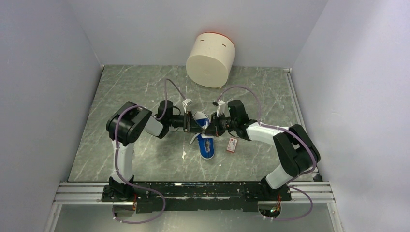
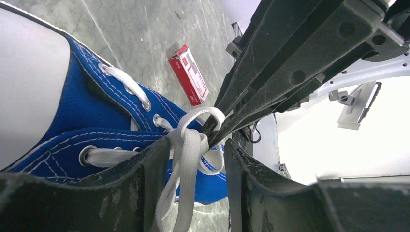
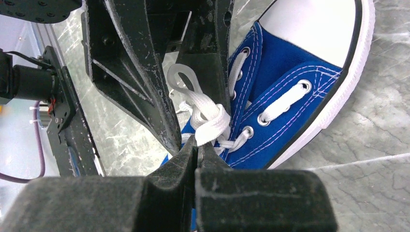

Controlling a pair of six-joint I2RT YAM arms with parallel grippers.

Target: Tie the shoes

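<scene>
The blue sneaker (image 1: 207, 148) with a white toe cap lies mid-table, between both arms. Its white laces (image 2: 187, 159) are bunched in a knot over the eyelets. My left gripper (image 2: 196, 145) reaches in from the left and stands open. Lace strands hang through its gap, against the left finger (image 2: 140, 193). My right gripper (image 3: 197, 143) comes from the right and is shut on the lace (image 3: 209, 118) at the knot. A small loop (image 3: 181, 77) stands up between the left gripper's fingers (image 3: 145, 96). In the top view both grippers (image 1: 205, 127) meet over the shoe's lacing.
A small red-and-white packet (image 1: 232, 144) lies on the table just right of the shoe, and the left wrist view shows the packet (image 2: 189, 75) too. A large cream cylinder (image 1: 211, 59) stands at the back. Walls close in the marbled table (image 1: 135, 92) on three sides.
</scene>
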